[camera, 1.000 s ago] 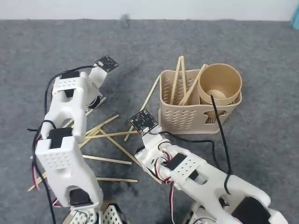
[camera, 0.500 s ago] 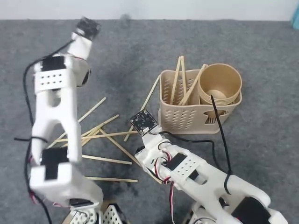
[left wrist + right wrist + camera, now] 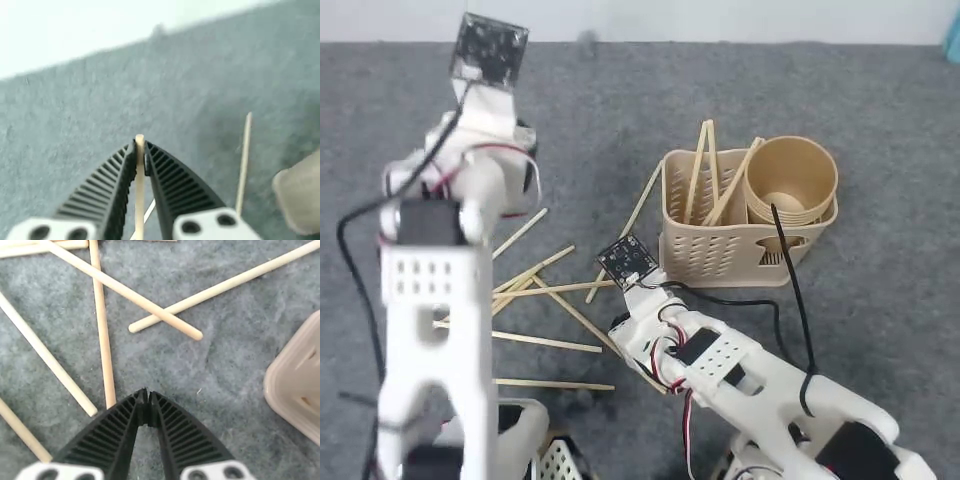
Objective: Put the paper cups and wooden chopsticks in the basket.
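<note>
No text, label, number or sign you can read in any view. Any marking on the small black board [image 3: 626,260] at an arm's wrist is too small to tell.

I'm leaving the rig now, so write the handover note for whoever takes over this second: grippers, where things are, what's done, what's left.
Left gripper: jaws shut on one chopstick, raised above the table.
Right gripper: jaws shut, empty, low over the loose chopsticks beside the basket.
Done: paper cups stacked in the basket, with a few standing chopsticks next to them.
Left: drop the held chopstick in, then gather the loose ones, including the chopstick lying just left of the basket.
</note>
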Controlling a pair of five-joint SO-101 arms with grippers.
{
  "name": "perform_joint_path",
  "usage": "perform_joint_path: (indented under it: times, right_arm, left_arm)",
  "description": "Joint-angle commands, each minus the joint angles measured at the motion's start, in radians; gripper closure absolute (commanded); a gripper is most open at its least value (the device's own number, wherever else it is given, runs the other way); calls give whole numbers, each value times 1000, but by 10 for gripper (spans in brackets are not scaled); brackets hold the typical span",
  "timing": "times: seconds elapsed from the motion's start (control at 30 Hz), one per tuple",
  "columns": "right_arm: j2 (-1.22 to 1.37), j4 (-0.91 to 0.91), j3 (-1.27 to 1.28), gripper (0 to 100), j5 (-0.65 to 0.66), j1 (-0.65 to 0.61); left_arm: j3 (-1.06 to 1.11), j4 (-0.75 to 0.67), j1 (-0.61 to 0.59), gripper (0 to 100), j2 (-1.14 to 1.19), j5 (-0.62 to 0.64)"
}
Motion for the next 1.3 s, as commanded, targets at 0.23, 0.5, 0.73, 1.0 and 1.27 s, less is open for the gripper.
perform_joint_path:
  times: [0.23, 0.5, 0.73, 1.0, 1.27]
  right_arm:
    - [-4, 4, -64, 991, 11, 12]
    - [-4, 4, -66, 991, 11, 25]
    - [-4, 4, -66, 991, 11, 25]
    - [-4, 4, -66, 991, 11, 25]
    - [-4, 4, -66, 991, 11, 25]
  left_arm:
    - [435, -629, 272, 988, -511, 100]
    - [460, -1122, 370, 988, -509, 192]
    - [174, -990, 450, 988, -345, 224]
    - [142, -764, 580, 988, -285, 292]
    - [340, -792, 578, 988, -299, 304]
